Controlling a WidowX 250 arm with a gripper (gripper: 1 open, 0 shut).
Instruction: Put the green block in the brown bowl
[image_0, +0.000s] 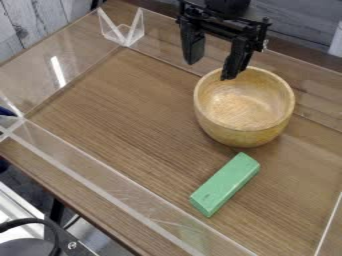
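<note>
Hanging over the far rim of the brown bowl (245, 106), the hand (215, 58) points down with its dark fingers spread apart, holding nothing. The green block (225, 184) lies flat on the wooden table (120, 110), just in front of the bowl and not touching it.
</note>
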